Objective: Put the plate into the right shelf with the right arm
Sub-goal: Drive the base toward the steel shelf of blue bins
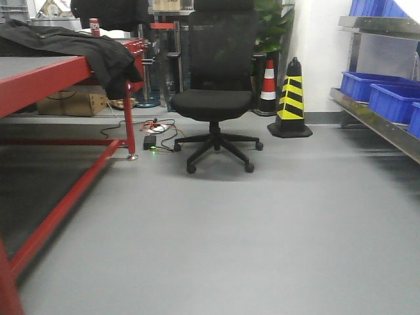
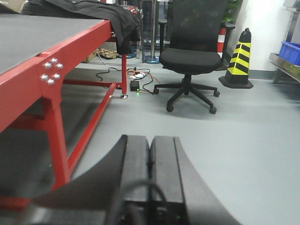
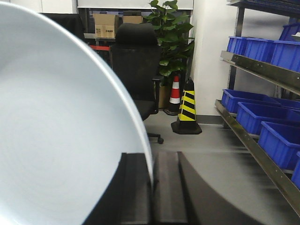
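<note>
The right gripper (image 3: 151, 185) is clamping the plate (image 3: 56, 136) by its rim, pinching the thin edge between its two fingers. The plate is therefore standing on edge in the air, off any surface, and filling the left half of the right wrist view. The right shelf (image 3: 255, 70) is running along the right side of that view, with its steel front lips and blue bins (image 3: 255, 115) lying near the plate but apart from it. The left gripper (image 2: 150, 161) is sitting with its jaws pressed together on nothing, pointing past the red-framed surface (image 2: 70, 49) toward the office chair (image 2: 190, 51). The plate is looking stiff and smooth, so it is probably behaving as a rigid, fairly light but breakable thing. Its matte face is likely giving the pads little to bite on, and a pinch at one spot of the rim is leaving the whole disc hanging out like a lever. The rim is seeming the sensible place to hold, being the only part thin enough to fit between the fingers, yet a knock of the far edge against a steel lip or bin wall is risking twisting it loose.
</note>
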